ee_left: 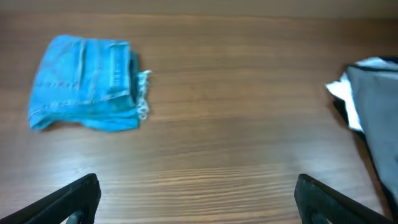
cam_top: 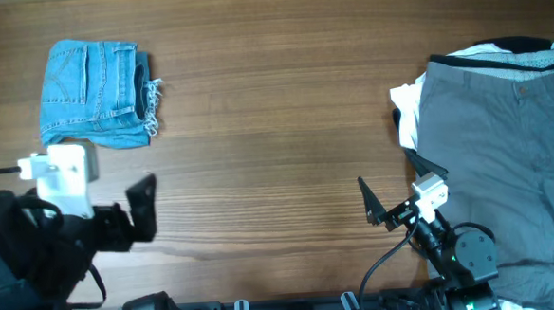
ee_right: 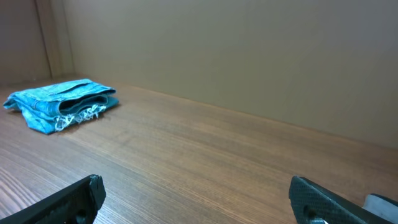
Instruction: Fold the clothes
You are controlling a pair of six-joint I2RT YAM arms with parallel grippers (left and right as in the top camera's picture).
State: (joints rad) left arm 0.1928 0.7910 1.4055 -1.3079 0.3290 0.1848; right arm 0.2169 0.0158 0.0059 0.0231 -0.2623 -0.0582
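Left gripper (ee_left: 196, 208) and right gripper (ee_right: 199, 205) are hanging wide open, empty. Grey trousers (cam_top: 504, 143) at the bench's (cam_top: 276, 127) right edge are likely needing a flat, even waistband pinch.

The light-blue jeans (ee_right: 59, 102) are seen folded into a small bundle way over at the far left of the wooden table (ee_right: 205, 155), frayed hem turned toward the camera. A plain beige wall (ee_right: 249, 56) is seen behind. The right gripper (ee_right: 199, 199) is spread wide, with its dark fingers (ee_right: 74, 199) poking in at both bottom corners.
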